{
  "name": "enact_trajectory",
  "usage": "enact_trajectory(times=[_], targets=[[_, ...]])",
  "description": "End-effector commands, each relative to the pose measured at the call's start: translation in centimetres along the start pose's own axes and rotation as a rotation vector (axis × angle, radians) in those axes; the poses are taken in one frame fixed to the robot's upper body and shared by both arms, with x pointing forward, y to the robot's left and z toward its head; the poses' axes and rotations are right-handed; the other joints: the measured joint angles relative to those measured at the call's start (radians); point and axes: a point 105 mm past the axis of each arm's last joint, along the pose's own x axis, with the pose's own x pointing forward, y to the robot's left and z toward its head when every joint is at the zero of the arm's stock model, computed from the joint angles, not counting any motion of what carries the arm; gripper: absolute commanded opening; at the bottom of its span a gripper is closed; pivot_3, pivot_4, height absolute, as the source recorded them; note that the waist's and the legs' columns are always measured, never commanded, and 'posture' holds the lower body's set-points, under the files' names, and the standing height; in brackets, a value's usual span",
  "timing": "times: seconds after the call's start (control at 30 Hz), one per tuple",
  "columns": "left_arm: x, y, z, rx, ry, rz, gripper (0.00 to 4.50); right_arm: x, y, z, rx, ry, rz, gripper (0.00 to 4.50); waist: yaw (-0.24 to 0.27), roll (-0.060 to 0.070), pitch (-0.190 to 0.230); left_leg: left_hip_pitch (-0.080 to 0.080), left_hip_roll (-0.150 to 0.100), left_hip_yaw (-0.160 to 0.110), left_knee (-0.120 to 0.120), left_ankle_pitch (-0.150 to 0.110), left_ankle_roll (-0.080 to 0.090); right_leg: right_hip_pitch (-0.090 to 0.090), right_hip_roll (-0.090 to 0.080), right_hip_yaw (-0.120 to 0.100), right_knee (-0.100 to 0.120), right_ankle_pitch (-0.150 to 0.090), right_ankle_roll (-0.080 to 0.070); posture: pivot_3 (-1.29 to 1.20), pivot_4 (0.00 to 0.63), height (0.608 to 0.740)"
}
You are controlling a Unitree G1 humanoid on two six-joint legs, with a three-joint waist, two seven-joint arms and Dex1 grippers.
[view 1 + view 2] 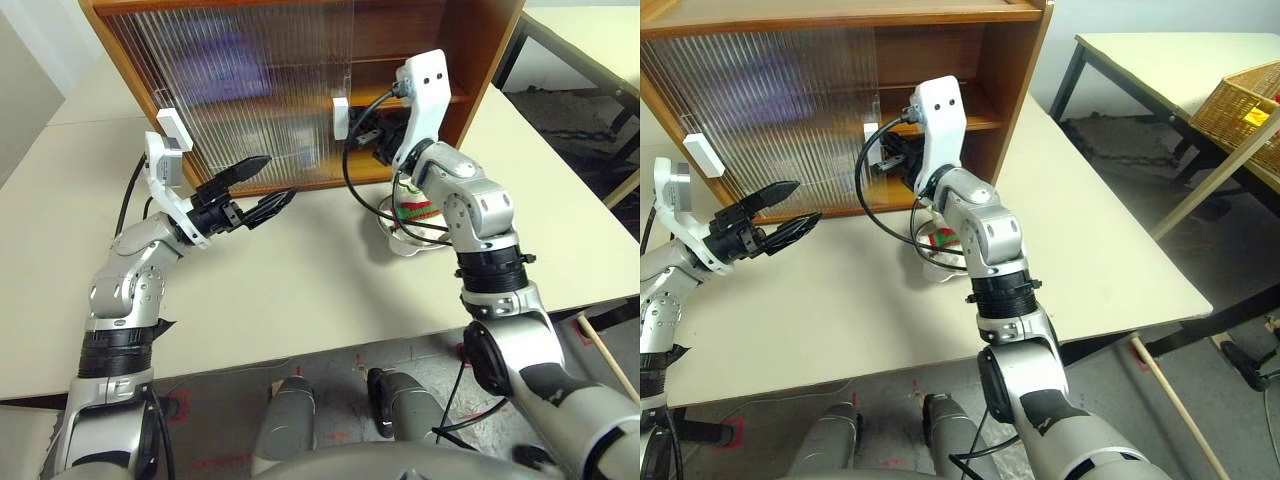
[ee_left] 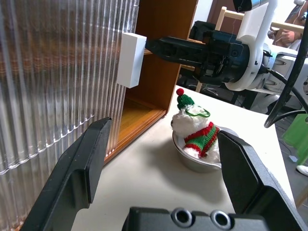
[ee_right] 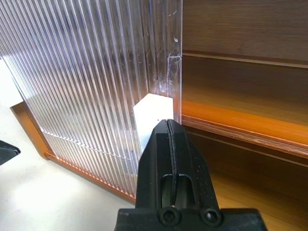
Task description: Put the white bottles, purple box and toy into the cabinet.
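One white fluffy plush toy [image 2: 195, 129] is sitting in one round steel bowl [image 2: 204, 161] beside the orange-brown wooden cabinet [image 1: 478, 60]. The right gripper [image 3: 169, 126], jaws closed and empty, is pressing one white door handle [image 3: 151, 115]; the left gripper [image 1: 260, 186] is hanging wide open and empty.

A round steel bowl [image 2: 204, 161] sits on the pale table [image 1: 300, 290] — near the middle, just right of centre. Far right stands a second table [image 1: 1160, 60] bearing a wicker basket [image 1: 1240, 105] — well apart.
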Motion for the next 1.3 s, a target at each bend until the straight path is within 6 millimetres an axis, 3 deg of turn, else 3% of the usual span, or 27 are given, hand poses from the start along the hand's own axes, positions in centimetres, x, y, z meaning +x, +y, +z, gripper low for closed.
enact_trajectory(times=[0.03,0.33,0.57,0.73,0.93,1.03,1.13,1.3], targets=[[0.5,-0.4,0.1,0.006,0.006,-0.021,4.50,0.1,0.6,-0.1,-0.006,0.005,0.023,0.02,0.000,0.000,0.000,0.000,0.000,0.000,0.000,0.000,0.000,0.000,0.000,0.000,0.000,0.000,0.000,0.11,0.100,0.740],[0.9,-0.3,0.2,0.009,0.004,-0.034,4.50,-0.2,-0.1,-0.2,-0.022,0.004,-0.005,0.02,0.000,0.000,0.000,0.000,0.000,0.000,0.002,0.001,-0.001,0.000,0.000,-0.001,0.003,0.000,-0.001,0.10,0.088,0.740],[1.3,-0.4,0.0,0.004,-0.001,-0.049,4.50,-2.7,-3.5,-0.6,-0.077,0.017,-0.111,0.02,0.002,-0.001,-0.001,0.000,0.000,0.000,0.004,0.004,-0.004,0.001,-0.001,-0.001,0.004,0.001,0.001,0.09,0.090,0.740],[1.7,-0.6,-0.3,-0.005,0.001,-0.066,4.50,-4.6,-5.6,0.6,-0.132,0.013,-0.167,0.02,0.001,-0.001,-0.001,0.000,0.000,0.000,0.004,0.006,-0.006,0.001,0.000,-0.001,0.005,0.001,0.005,0.06,0.090,0.740],[1.8,-0.4,-0.2,-0.004,-0.001,-0.070,4.50,-6.5,-5.9,2.6,-0.168,0.025,-0.172,0.02,-0.002,-0.001,-0.001,0.003,-0.001,0.001,0.004,0.008,-0.005,0.003,0.001,-0.001,0.005,0.002,0.009,0.05,0.091,0.740],[1.8,-0.3,-0.3,-0.003,-0.001,-0.071,4.50,-7.3,-6.0,3.0,-0.171,0.057,-0.181,0.90,-0.003,-0.001,-0.001,0.004,-0.001,0.001,0.005,0.008,-0.004,0.005,0.004,-0.001,0.005,0.002,0.009,0.05,0.093,0.740],[1.9,-0.3,-0.3,-0.002,0.000,-0.075,4.50,-8.1,-5.7,3.1,-0.158,0.109,-0.183,2.08,-0.005,-0.001,-0.001,0.008,-0.001,0.001,0.004,0.008,-0.004,0.009,0.004,-0.001,0.005,0.002,0.009,0.05,0.096,0.740],[1.8,-0.2,-0.4,-0.003,0.001,-0.073,4.50,-9.7,-6.5,1.8,-0.167,0.320,-0.285,3.99,-0.006,-0.001,-0.001,0.009,-0.001,0.000,0.004,0.008,-0.005,0.011,0.004,-0.001,0.002,0.001,0.009,0.04,0.102,0.740]])
